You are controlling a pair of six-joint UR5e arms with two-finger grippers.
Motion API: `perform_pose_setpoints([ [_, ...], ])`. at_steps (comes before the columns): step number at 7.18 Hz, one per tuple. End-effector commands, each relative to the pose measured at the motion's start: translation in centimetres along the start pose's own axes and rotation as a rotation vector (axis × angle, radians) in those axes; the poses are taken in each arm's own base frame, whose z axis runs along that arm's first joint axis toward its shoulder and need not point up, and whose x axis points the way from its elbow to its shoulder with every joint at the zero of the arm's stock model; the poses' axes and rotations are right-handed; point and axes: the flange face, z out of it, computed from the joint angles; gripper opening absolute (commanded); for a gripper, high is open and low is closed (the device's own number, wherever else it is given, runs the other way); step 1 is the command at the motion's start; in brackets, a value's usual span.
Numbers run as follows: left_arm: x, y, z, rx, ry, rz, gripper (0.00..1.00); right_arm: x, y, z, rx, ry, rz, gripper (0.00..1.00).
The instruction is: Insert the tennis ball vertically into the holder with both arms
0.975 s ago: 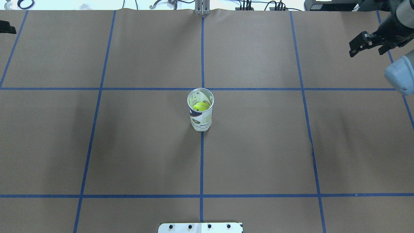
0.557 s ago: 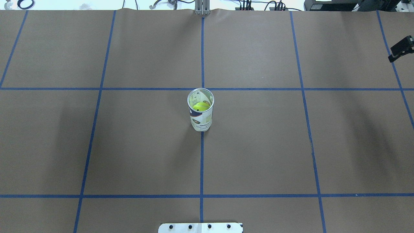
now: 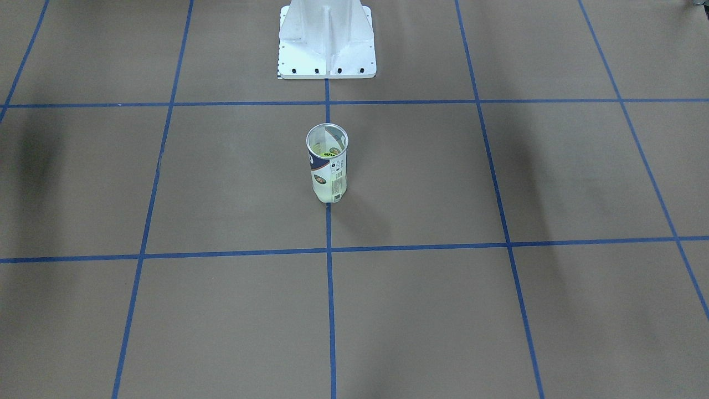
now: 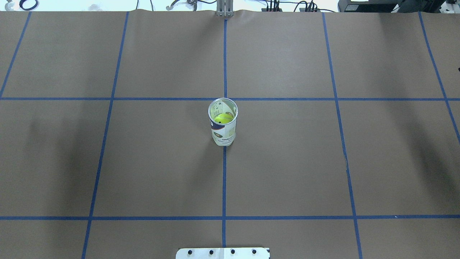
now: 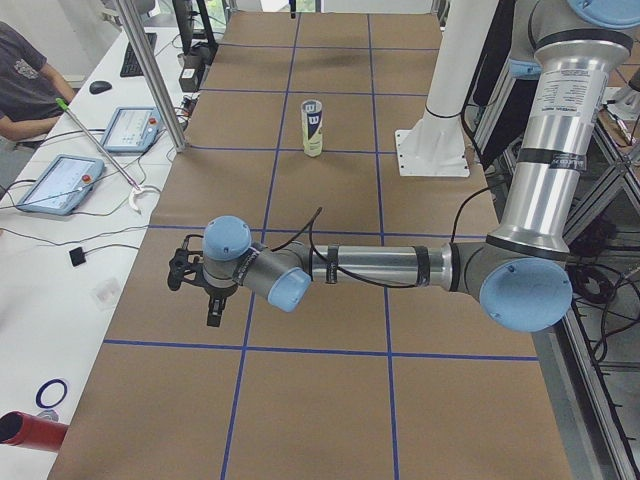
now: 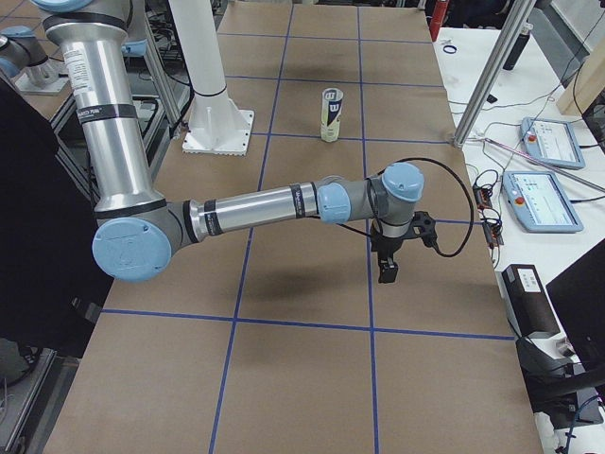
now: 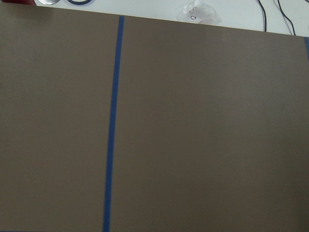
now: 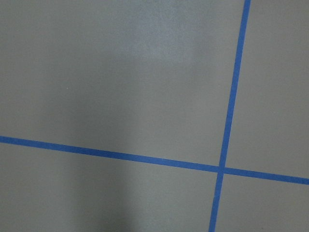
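The holder (image 4: 223,130), a clear can with a white and navy label, stands upright at the table's middle; it also shows in the front view (image 3: 328,172) and small in both side views (image 5: 313,127) (image 6: 330,114). A yellow-green tennis ball (image 4: 222,118) sits inside it (image 3: 325,149). My left gripper (image 5: 212,318) hangs over the table's left end, far from the can. My right gripper (image 6: 387,272) hangs over the right end, also far away. Both show only in the side views, and both are open.
The white pedestal base (image 3: 327,39) stands behind the can (image 4: 222,253). Blue tape lines grid the brown table cover (image 4: 143,162). Tablets (image 5: 60,183) and cables lie on the side bench, where an operator (image 5: 25,85) sits. Both wrist views show mostly table cover.
The right gripper has moved out of the overhead view past its right edge. The left gripper's tip has left that view's left edge. The can and ball have not moved.
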Motion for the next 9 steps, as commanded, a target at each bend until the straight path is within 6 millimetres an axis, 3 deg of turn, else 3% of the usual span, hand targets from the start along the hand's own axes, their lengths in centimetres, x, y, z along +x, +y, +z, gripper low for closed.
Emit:
perform_pose_setpoints([
  [1, -2.1, 0.1, -0.2, -0.085, -0.028, -0.010, 0.99, 3.0, 0.8, 1.2, -0.035, 0.008, 0.024, 0.99],
  [3, -1.7, 0.0, -1.0, -0.161, 0.001, -0.096, 0.99, 4.1, 1.5, 2.0, -0.052, 0.002, 0.060, 0.99],
  [4, -1.3, 1.5, -2.3, -0.146, 0.016, -0.091, 0.99, 4.2, 1.5, 2.1, -0.055, 0.001, 0.062, 0.99],
  [5, -1.3, 4.7, -2.9, -0.146, 0.016, -0.098, 0.99, 4.3, 1.6, 2.2, -0.065, 0.004, 0.075, 0.99],
  [6, -0.6, 5.7, -4.0, -0.133, 0.017, -0.090, 0.99, 4.3, 1.8, 2.3, -0.095, 0.001, 0.101, 0.99],
  [7, -1.2, 7.9, -3.7, -0.150, 0.007, -0.110, 0.99, 4.7, 2.1, 1.7, -0.099, -0.001, 0.119, 0.99],
  [9, -0.6, 7.9, -4.3, -0.139, -0.001, -0.161, 0.99, 4.5, 1.8, 1.4, -0.103, -0.007, 0.125, 0.99],
])
